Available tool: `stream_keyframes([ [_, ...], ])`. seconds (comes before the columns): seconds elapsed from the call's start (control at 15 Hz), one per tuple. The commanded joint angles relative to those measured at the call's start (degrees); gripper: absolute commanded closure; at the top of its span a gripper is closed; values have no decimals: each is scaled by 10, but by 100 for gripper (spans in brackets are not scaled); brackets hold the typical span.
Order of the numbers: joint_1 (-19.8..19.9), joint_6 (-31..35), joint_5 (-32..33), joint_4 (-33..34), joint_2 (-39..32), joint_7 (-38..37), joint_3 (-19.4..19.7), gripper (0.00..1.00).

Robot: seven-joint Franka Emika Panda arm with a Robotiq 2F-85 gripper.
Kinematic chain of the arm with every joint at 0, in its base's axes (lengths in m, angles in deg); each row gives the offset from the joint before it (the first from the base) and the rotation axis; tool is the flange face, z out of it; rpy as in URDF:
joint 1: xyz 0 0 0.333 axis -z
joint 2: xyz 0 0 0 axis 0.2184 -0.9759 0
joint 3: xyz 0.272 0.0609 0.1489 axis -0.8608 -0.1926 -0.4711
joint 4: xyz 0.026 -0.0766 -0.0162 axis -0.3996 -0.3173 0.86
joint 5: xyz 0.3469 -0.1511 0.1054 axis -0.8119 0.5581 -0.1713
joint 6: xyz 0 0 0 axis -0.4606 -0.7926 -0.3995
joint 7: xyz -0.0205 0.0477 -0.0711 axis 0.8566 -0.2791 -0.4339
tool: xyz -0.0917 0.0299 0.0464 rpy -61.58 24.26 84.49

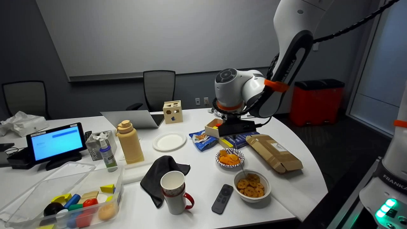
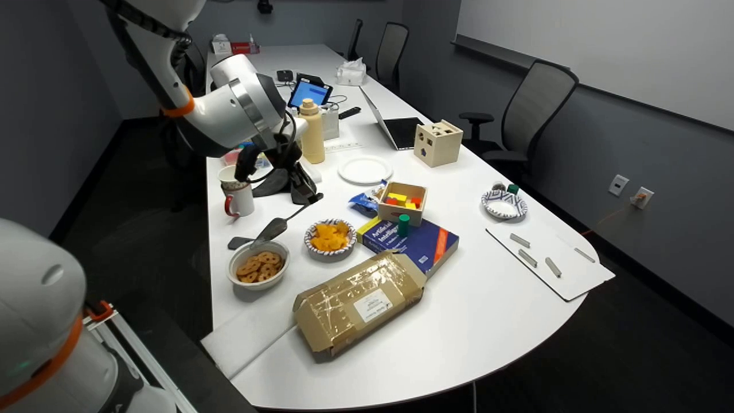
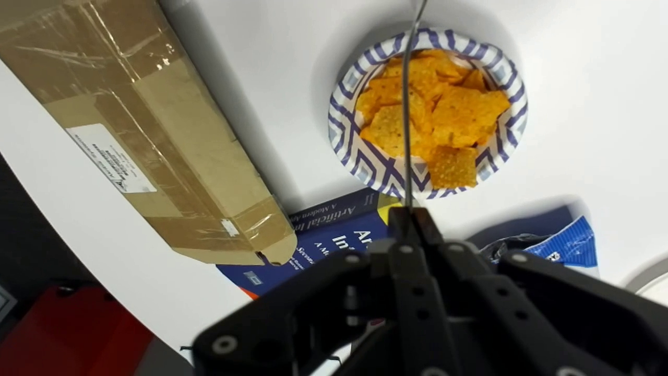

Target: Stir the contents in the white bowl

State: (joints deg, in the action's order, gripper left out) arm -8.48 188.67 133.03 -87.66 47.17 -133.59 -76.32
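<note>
Hand (image 3: 412, 215) nearly fully closed, pinching thin handle of metal serving utensil (image 2: 272, 229). White bowl (image 1: 252, 199) lower than hand, off to side, under utensil's far end; holds brown ring-shaped crackers (image 2: 260, 267). Utensil head reaches bowl rim; contact with crackers unclear. Step, judged: stirring, likely at start. Next calls for dipping head into crackers, sweeping gently.

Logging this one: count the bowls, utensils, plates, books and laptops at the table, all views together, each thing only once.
Bowls: 3 (white bowl, chip bowl, second patterned bowl)
Utensils: 1, held in the jaws
Plates: 1
Books: 1
Laptops: 1
Total: 7
</note>
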Motion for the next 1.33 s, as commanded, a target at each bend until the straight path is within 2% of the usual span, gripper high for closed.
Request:
stream_keyframes([
  [0.0, -5, 42, 74, -20, -1, -68, 18, 99],
  [0.2, -9, 54, 125, -29, -9, -103, 27, 99],
  [0.4, -7, 51, 139, -38, -19, -100, 25, 99],
  [0.73, -2, 12, 88, -57, -26, -51, 8, 99],
  [0.8, 24, -10, 80, -58, -25, -42, -22, 99],
  [1.0, 30, -53, 69, -51, -22, -39, -37, 99],
  [1.27, 20, -45, 169, -33, -28, -131, -25, 99],
])
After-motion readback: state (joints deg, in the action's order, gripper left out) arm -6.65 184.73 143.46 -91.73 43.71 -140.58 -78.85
